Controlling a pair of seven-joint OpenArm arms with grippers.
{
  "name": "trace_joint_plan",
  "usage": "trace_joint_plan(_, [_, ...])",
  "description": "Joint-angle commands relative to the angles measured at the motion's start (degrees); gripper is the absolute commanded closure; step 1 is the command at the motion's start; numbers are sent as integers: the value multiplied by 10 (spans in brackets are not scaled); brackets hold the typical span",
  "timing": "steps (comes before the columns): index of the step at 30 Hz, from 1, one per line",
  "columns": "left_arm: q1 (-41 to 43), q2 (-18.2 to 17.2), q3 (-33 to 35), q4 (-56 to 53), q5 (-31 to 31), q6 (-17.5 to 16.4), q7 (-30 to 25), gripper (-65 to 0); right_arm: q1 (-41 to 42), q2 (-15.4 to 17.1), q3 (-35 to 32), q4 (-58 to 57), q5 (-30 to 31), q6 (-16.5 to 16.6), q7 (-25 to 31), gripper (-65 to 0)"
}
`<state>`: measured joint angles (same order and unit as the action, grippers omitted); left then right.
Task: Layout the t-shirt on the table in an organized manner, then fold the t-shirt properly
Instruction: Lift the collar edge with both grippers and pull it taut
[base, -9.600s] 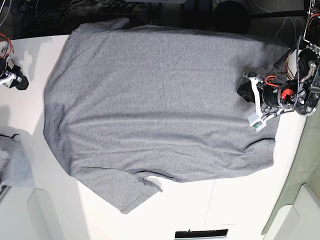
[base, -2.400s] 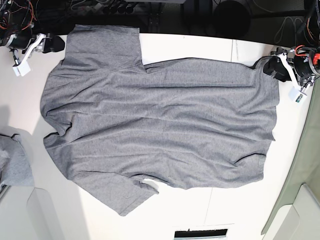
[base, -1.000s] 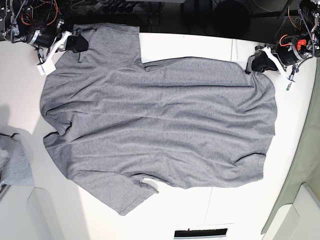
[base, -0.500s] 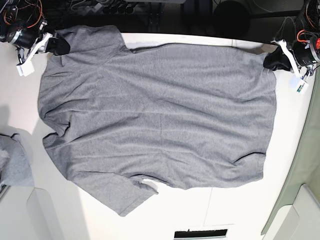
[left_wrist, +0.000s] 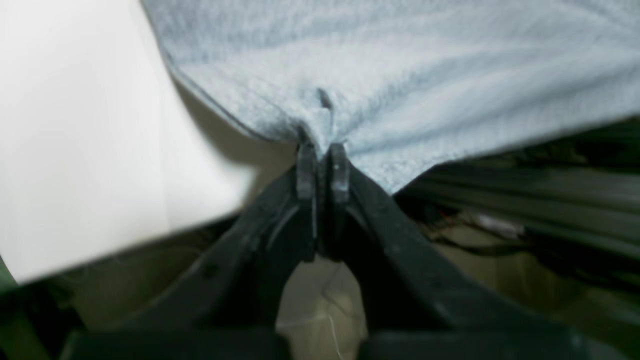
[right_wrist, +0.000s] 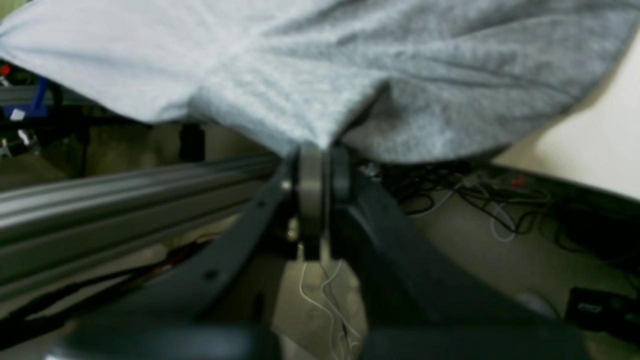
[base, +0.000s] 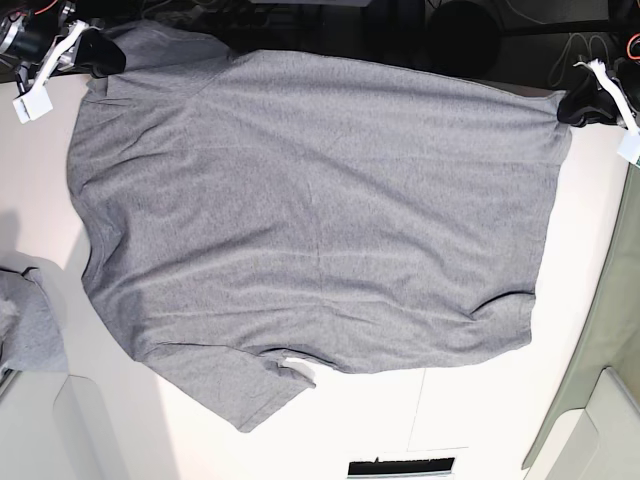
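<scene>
T-shirt (base: 310, 210) lies spread over the white counter (base: 480, 420), its far edge lifted past the rear edge. Left claw (left_wrist: 320, 165) and right claw (right_wrist: 317, 165) each pinch one far corner, jaws closed on cloth. Laying-out step is in hand; next, lowering both corners evenly to the counter seems needed

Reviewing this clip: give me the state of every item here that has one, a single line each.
Large plain heather-grey cotton t-shirt: spread out, unfolded, two rear corners lifted.
Left hand: shut on a shirt corner.
Right hand: shut on another shirt corner.
Small grey cloth bundle: crumpled, untouched, at the frame edge.
</scene>
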<state>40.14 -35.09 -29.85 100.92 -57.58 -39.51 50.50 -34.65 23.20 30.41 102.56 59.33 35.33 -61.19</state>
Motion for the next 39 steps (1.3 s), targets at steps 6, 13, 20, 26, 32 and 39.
trace_joint_plan(6, [0,-10,-6,8,-70,-5,24,0,-36,11,43,49,37,5,-14,0])
trace_joint_plan(13, [-14,-9,-6,7,-37,-5,-26,0,-10,10,52,57,31,5,-3,0])
trace_joint_plan(20, [-69,-9,-6,1,15,-5,-48,0,59,10,48,57,23,5,-1,0])
trace_joint_plan(26, [-111,-9,1,-64,61,-5,-116,0,131,8,8,44,-36,4,28,0])
trace_joint_plan(32, [-189,-9,45,-176,70,-5,-132,0,217,7,-69,-25,-83,4,51,0])
trace_joint_plan(39, [-251,-9,103,-251,166,-5,-201,0,303,7,-125,-135,-130,-2,89,0])
